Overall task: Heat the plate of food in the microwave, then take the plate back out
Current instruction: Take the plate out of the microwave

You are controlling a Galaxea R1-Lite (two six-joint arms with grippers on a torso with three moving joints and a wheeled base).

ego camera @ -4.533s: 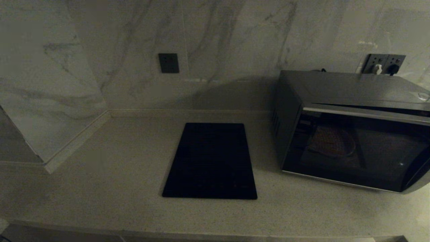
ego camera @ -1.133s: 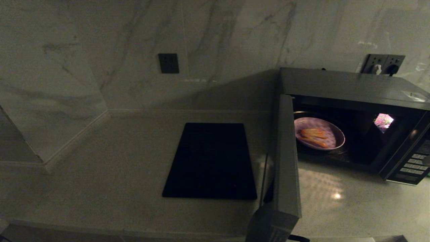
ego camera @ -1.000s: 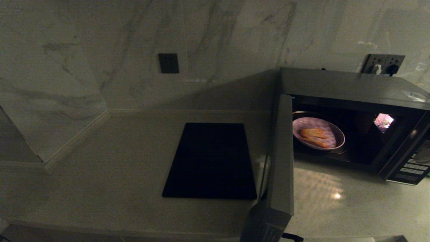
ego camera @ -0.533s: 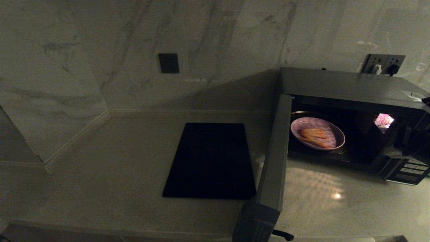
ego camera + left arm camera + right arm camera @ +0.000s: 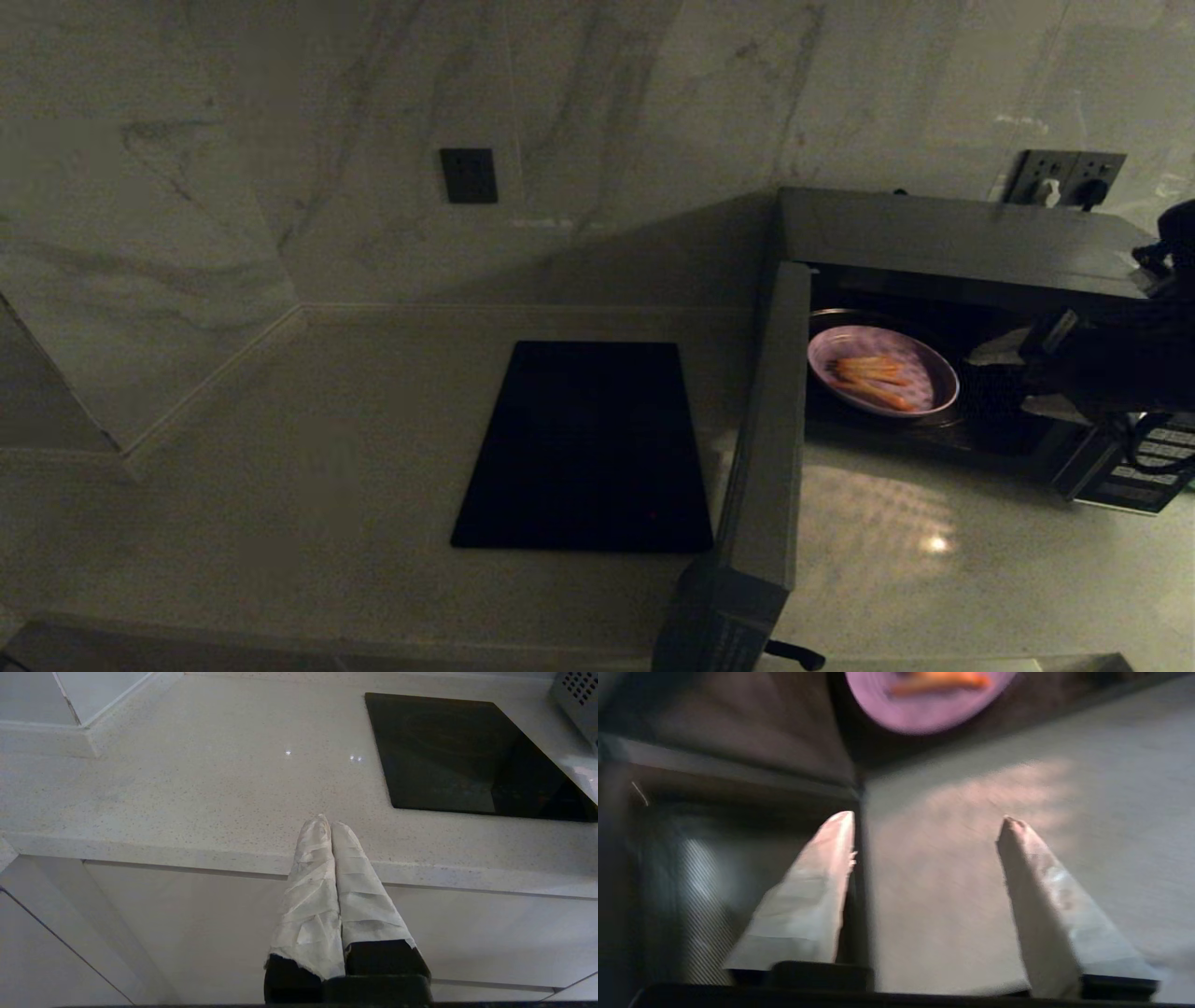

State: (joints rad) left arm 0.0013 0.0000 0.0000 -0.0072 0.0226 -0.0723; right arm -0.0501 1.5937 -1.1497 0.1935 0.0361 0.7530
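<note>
Head view: the microwave (image 5: 943, 238) stands at the right end of the countertop (image 5: 327, 485) with its door (image 5: 761, 448) swung wide toward the camera; the plate of food (image 5: 882, 378) rests inside the lit cavity, at its left side, orange-tan pieces lying on the lilac surface; the right gripper (image 5: 1004, 381) reaches in from the right edge, in front of the cavity opening and just right of the plate, not touching it, its two pale fingers spread apart; the keypad (image 5: 1144, 462) shows below the arm; a flat black slab (image 5: 586, 448) lies on the counter left of the door; left wrist view: the left gripper (image 5: 331, 823) hangs at the counter's front edge, well apart from the microwave, wrapped fingers pressed together and holding nothing; right wrist view: both fingers (image 5: 808, 905) stand wide apart with nothing between them; the plate (image 5: 924, 700) lies ahead of the tips
</note>
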